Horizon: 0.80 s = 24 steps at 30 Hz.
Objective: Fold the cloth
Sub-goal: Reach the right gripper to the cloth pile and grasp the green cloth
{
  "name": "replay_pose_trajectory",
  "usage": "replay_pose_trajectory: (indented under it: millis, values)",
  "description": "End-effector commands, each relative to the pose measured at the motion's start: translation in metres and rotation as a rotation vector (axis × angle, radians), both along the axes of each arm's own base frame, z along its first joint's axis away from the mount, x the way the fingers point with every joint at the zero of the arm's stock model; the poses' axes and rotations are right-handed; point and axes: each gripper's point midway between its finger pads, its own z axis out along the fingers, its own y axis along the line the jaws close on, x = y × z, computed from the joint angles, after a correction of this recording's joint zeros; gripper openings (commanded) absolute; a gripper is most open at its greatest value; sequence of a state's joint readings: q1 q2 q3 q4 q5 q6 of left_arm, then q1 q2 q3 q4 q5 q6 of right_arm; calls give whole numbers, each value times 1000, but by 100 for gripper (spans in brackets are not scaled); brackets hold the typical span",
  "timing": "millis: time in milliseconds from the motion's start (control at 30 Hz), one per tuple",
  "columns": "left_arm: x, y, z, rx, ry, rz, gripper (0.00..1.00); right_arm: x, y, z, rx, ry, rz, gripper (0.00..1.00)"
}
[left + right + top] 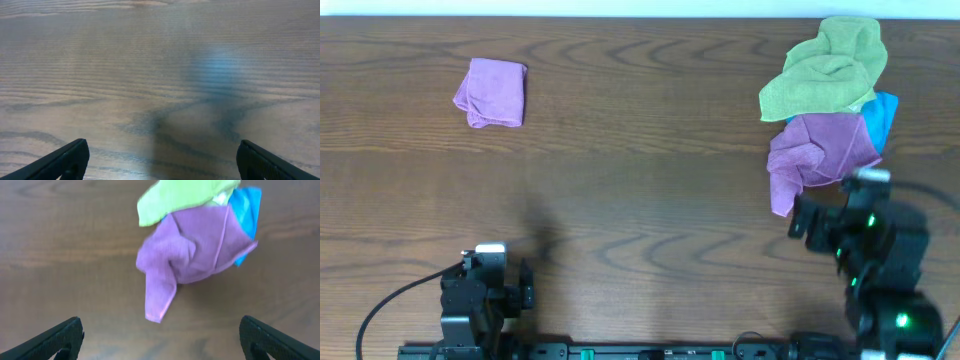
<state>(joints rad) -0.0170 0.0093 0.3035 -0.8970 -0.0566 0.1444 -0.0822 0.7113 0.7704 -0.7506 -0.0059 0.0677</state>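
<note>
Yonder, cloth (825,65) perhaps well beyond right fingers (52,342).

Purple cloth (817,150) lies between right gripper (160,342) and lime cloth (830,65), probably overlapping.

The boxy black left arm (480,295) bears a small silver-white block (491,249) on its upper end. A thin black cable (400,292) curves away from its side toward the lower edge. The bulkier black right arm (875,255) has a similar pale silver block (868,177), and several small bright green lights (870,220) glow on its housings. A dark rail (620,352) runs along the bottom between the two bases. Seen from the wrists, the black left pincer (161,152) and the black right pincer (161,330) each show two matte, wedge-shaped fingers (65,161) with smooth sloping edges.
</note>
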Motion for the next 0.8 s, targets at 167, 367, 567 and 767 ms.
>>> replay_pose_trajectory:
  millis: [167,367,567,767]
  values:
    - [-6,3,-10,41,45,-10,95,81,-25,37,-32,79,-92,99]
    - [-6,3,-10,41,45,-10,95,138,-38,5,-53,195,-117,99]
    - [-6,3,-10,41,45,-10,95,159,-39,-32,-52,252,-113,99]
    - [-6,3,-10,41,45,-10,95,175,-51,-42,-91,233,-152,99]
